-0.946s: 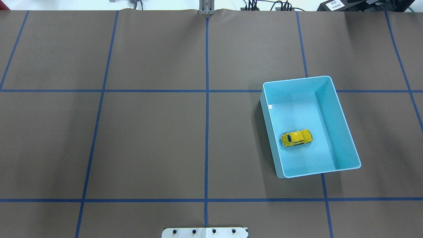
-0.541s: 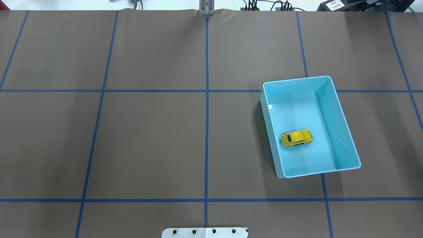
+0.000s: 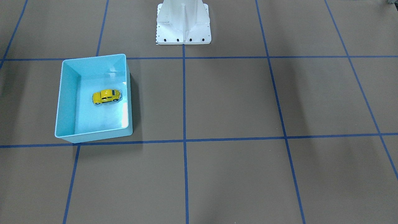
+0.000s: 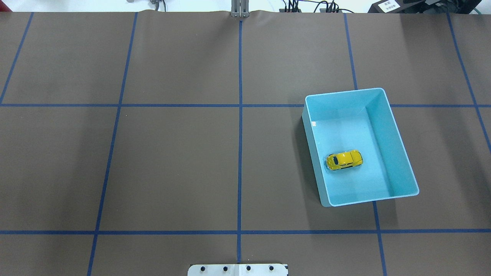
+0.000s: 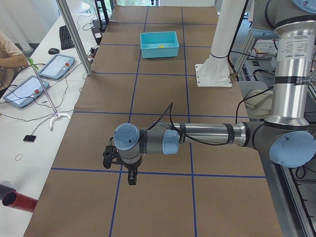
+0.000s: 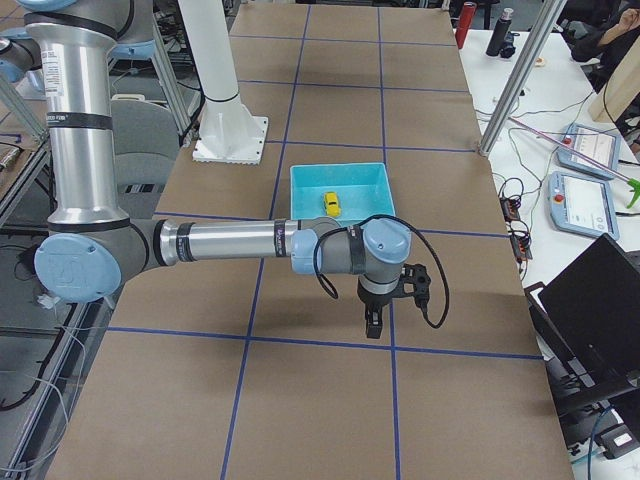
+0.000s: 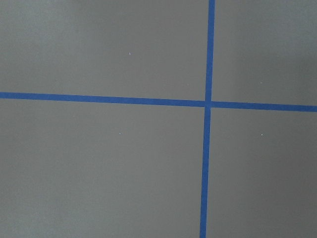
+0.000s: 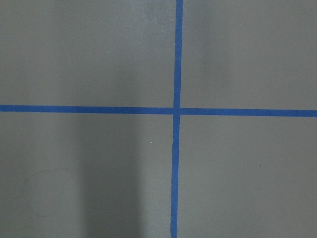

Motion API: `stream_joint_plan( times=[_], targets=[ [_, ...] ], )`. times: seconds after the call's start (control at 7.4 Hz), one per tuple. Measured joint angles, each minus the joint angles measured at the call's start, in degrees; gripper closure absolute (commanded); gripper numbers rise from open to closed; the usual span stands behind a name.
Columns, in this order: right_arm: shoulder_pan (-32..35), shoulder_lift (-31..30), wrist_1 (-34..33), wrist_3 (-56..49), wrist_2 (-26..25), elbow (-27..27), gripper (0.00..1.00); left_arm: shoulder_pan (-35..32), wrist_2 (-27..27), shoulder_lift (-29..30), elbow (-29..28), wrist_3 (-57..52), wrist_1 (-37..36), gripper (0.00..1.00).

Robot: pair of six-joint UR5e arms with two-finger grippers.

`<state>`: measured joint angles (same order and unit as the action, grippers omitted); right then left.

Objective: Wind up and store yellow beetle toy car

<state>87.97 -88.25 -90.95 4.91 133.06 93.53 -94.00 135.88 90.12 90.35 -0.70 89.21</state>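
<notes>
The yellow beetle toy car [image 4: 344, 160] stands on its wheels inside the light blue bin [image 4: 399, 145], near the bin's left wall. It also shows in the front view [image 3: 106, 96] inside the bin [image 3: 67, 99]. Neither gripper shows in the overhead, front or wrist views. The left gripper [image 5: 132, 177] hangs high over the table's left end, far from the bin [image 5: 159, 51]. The right gripper [image 6: 373, 325] hangs high over the table's right end, a little away from the bin [image 6: 300, 195]. I cannot tell whether either is open or shut. Both wrist views show only bare table.
The brown table cover [image 4: 172, 165] carries a grid of blue tape lines. The robot's white base [image 3: 183, 23] stands at the table's robot side. Tablets [image 5: 54, 66], cables and a laptop [image 6: 600, 300] lie on side benches beyond the table.
</notes>
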Motion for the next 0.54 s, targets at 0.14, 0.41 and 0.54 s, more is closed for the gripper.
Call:
stream_joint_plan(
  times=[0.14,0.41,0.54],
  targets=[
    [-0.6,1.0,-0.6,2.2,-0.8,0.1,0.00,0.0,0.0,0.0,0.0,0.0,0.0,0.00],
    [-1.0,1.8,-1.7,3.9,-1.3,0.0,0.00,0.0,0.0,0.0,0.0,0.0,0.0,0.00],
    [-1.0,1.8,-1.9,4.1,-1.4,0.0,0.00,0.0,0.0,0.0,0.0,0.0,0.0,0.00]
  ],
)
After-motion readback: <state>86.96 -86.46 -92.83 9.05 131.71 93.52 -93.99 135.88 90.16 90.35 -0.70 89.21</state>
